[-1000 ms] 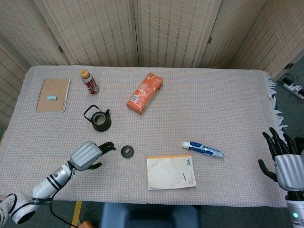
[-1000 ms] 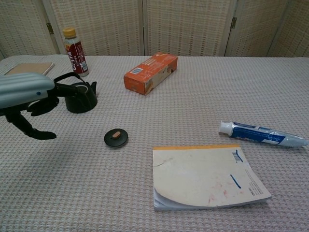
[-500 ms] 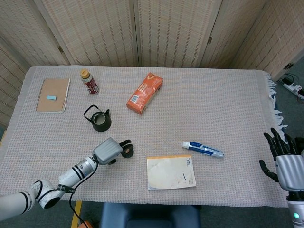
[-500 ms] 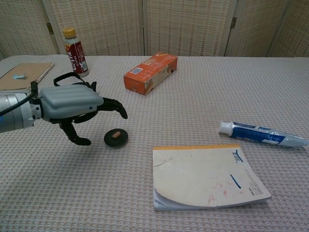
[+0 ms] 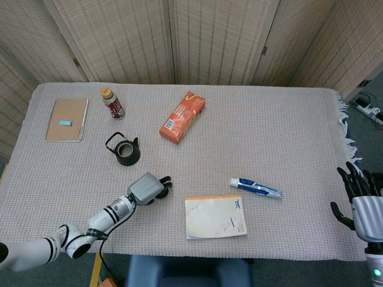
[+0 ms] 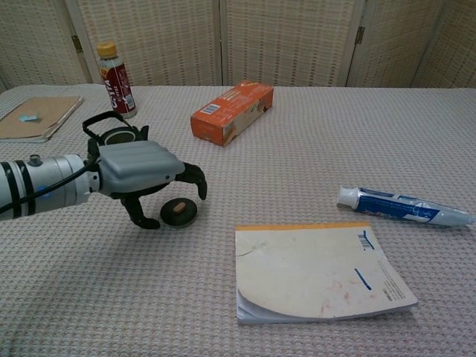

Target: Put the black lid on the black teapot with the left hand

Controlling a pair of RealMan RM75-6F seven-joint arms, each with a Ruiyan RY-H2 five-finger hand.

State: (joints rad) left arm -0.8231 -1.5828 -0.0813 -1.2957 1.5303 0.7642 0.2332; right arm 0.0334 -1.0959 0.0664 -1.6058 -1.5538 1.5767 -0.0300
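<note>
The black lid, round with a brown knob, lies flat on the tablecloth. My left hand arches right over it, thumb down at its left and fingers curved above its right side, nothing gripped. In the head view the left hand hides most of the lid. The black teapot stands uncovered behind the hand; in the chest view only its handle and rim show past the hand. My right hand hangs open beyond the table's right edge.
An orange box and a red-labelled bottle stand further back. A brown notebook lies at the far left. A toothpaste tube and a pale notepad lie right of the lid.
My left hand has moved right and slightly forward, from beside the lid to directly over it. The lid, the teapot and the right hand have hardly shifted.
</note>
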